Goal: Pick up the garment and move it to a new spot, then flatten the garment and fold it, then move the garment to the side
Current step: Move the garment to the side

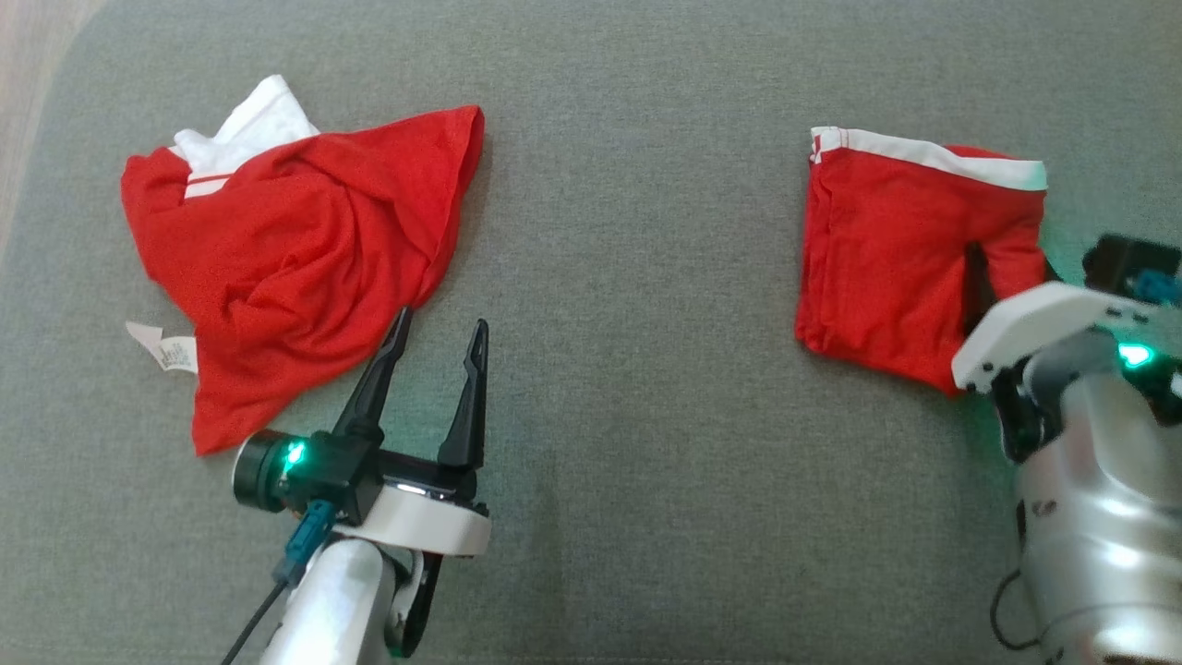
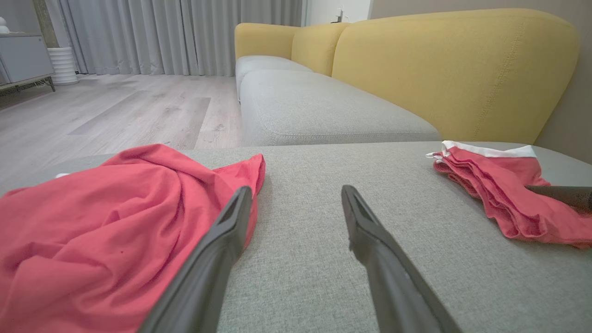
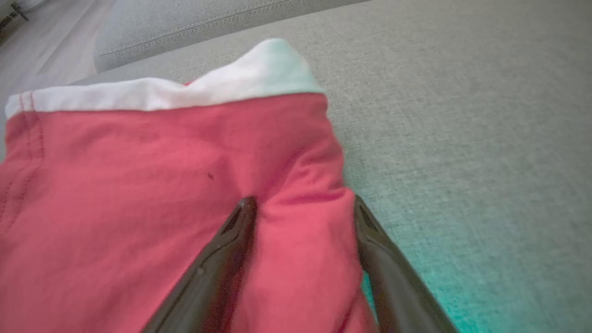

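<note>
Grey sofa seat (image 1: 646, 416) carrying two red garments, as seen from beside the robot. The crumpled red garment (image 1: 295, 268), with a white part at its far side and a white label (image 1: 166, 349) showing at its near edge, lies on the left part of the seat. The left tool (image 1: 441, 328), fingers wide apart and holding nothing, is low over the seat, one fingertip at the crumpled garment's hem and the other over bare seat fabric. The folded red garment (image 1: 896, 249), with a white band (image 1: 933, 157) along its far edge, lies on the right part of the seat. The right tool (image 3: 303, 203), also wide, straddles a ridge of cloth at the folded garment's edge without pinching it. A yellow backrest (image 2: 453, 69) rises behind the seat
</note>
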`<state>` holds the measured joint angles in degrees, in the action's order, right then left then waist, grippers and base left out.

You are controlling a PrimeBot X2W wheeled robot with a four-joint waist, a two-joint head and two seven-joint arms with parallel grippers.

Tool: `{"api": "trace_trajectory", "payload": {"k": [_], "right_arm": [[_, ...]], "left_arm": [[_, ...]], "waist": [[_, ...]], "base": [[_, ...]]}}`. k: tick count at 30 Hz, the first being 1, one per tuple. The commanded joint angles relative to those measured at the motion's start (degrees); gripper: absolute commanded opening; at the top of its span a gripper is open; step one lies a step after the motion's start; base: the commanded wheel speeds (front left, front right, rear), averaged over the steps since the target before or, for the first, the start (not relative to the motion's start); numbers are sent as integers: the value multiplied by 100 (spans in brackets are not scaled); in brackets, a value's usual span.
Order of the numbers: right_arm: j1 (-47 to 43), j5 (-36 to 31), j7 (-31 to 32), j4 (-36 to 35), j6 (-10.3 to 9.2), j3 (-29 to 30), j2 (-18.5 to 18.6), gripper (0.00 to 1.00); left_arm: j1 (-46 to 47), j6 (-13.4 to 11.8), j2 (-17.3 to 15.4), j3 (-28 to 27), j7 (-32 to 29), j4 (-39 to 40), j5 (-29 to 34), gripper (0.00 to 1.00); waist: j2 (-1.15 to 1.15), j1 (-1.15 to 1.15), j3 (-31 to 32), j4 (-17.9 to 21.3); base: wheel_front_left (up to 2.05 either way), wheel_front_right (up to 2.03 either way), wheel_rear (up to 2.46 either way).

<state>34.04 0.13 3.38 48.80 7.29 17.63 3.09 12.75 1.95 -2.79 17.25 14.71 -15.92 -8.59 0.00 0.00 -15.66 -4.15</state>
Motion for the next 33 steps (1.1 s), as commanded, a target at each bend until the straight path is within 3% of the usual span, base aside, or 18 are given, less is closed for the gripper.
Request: {"api": "trace_trajectory", "payload": {"k": [1,2,5,9,15,19,22,33], "right_arm": [[130,-84,162,134,20,-171,-21,57],[166,-138,149,204,20,-220,-21,0],[258,-338,-23,273,20,-437,25,0],[349,-649,-258,254,20,-916,382,0],[440,-994,-322,305,20,-1463,1568,0],[507,-1143,-298,475,20,-1491,2428,0],[592,-1184,-363,597,20,-1416,2850,0],[848,-1266,-596,895,20,-1215,3275,0]], "left_arm": [[164,-32,-9,-121,29,156,-50,100],[164,-32,-9,-132,29,147,-49,100],[158,-44,-9,-181,29,125,-40,100],[122,-51,-9,-238,29,152,-22,100],[97,-45,-9,-247,29,218,-28,100],[129,-41,-9,-208,29,278,-38,100],[152,-28,-9,-198,29,291,-42,100],[232,-2,-9,-239,29,272,-17,100]], "waist": [[0,0,10,-7],[0,0,23,-2],[0,0,96,52],[0,0,182,174],[0,0,196,262],[0,0,95,224],[0,0,15,173],[0,0,-143,54]], "base": [[0,0,0],[0,0,0],[0,0,0],[0,0,0],[0,0,0],[0,0,0],[0,0,0],[0,0,0]]}}
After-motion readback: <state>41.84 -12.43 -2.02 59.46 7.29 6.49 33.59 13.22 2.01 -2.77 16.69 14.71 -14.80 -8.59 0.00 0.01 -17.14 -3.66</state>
